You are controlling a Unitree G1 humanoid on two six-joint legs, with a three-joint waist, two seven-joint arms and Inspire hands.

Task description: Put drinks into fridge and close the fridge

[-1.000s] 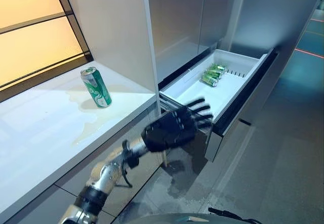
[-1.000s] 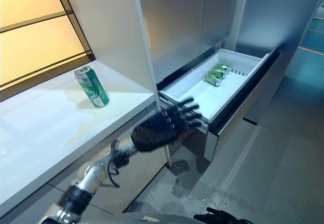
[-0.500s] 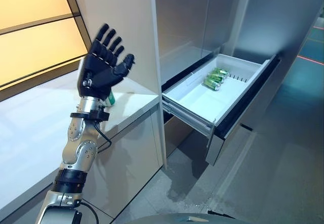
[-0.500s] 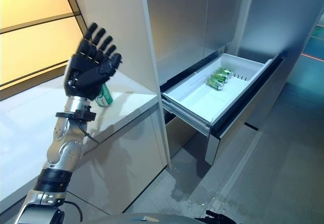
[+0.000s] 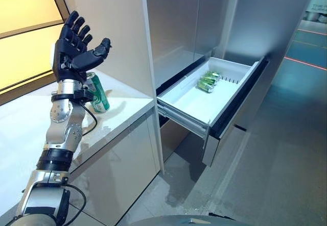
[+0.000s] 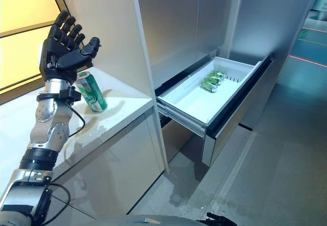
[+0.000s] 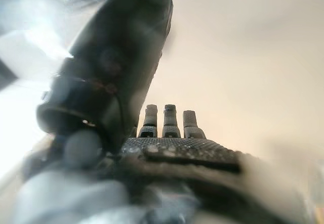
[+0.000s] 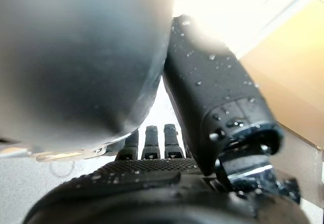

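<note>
One green can stood upright on the white table. Two more green cans lay at the far end of the pulled-out fridge drawer. The left hand hung above the standing can, fingers spread, holding nothing. The right hand showed in its wrist view, with straight, empty fingers.
</note>
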